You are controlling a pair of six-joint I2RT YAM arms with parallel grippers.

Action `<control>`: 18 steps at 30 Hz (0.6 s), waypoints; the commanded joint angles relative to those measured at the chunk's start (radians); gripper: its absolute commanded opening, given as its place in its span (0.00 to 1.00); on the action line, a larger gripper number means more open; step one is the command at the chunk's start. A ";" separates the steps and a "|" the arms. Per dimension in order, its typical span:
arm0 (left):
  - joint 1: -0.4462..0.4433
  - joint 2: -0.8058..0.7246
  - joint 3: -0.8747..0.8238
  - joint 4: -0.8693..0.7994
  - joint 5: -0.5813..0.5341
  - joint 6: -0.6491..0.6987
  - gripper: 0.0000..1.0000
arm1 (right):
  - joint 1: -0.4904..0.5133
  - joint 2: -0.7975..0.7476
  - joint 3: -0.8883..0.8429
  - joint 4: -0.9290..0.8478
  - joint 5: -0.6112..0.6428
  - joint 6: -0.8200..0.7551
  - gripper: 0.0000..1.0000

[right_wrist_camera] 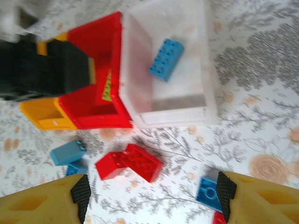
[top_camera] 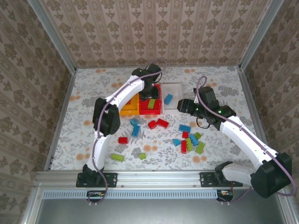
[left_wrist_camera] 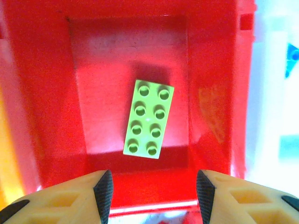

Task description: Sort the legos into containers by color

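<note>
Lime eight-stud lego (left_wrist_camera: 149, 118) lies in red bin (left_wrist_camera: 44, 93).

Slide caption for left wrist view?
Left gripper, jaws open, over a lime green brick lying flat in the red bin.

The bench (top_camera: 84, 135), covered in a floral print, lies below the left gripper (top_camera: 149, 91) and right gripper (top_camera: 183, 105). Damask-patterned walls (top_camera: 154, 28) stand beyond them. An aluminium rail (top_camera: 154, 179) runs in front of them.
</note>
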 commanded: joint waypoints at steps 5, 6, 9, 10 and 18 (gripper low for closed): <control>-0.043 -0.354 -0.253 0.113 -0.003 0.052 0.54 | 0.015 0.080 0.052 -0.270 0.070 -0.072 0.72; -0.054 -0.415 -0.323 0.147 0.002 0.067 0.54 | 0.027 0.114 0.066 -0.297 0.056 -0.119 0.71; -0.078 -0.574 -0.524 0.234 0.026 0.092 0.55 | 0.084 0.202 0.084 -0.348 0.069 -0.258 0.73; -0.083 -0.625 -0.594 0.257 0.036 0.098 0.55 | 0.105 0.249 0.091 -0.362 0.082 -0.297 0.74; -0.086 -0.876 -0.905 0.304 0.060 0.083 0.55 | 0.163 0.452 0.148 -0.416 0.278 -0.424 0.89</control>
